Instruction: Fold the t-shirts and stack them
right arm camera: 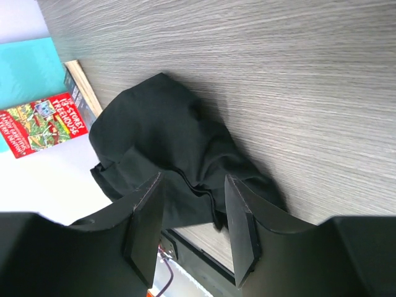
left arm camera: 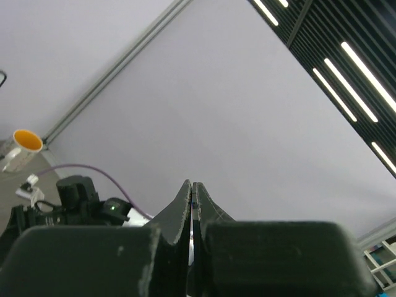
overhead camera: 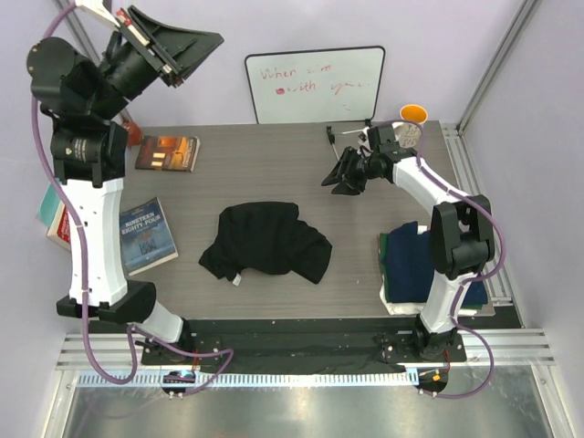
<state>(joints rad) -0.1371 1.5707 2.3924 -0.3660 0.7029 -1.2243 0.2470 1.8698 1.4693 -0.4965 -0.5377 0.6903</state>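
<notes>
The left tool (left arm camera: 191,185), closed and empty, hung high, likely leaving room; the right tool (right arm camera: 193,179), open and empty, faced the crumpled black t-shirt (overhead camera: 265,242).

1 t-shirt (overhead camera: 266,242) table (overhead camera: 365,182) centre; shirt stack (overhead camera: 411,260) right (near edge); books (overhead camera: 146,235) left.

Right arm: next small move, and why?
Probably bring the right gripper down to the nearest edge of the black t-shirt. The gripper is open and empty, hovering beyond the shirt, which lies crumpled and unfolded mid-table. The left gripper is shut and raised high, pointing away from the table.
</notes>
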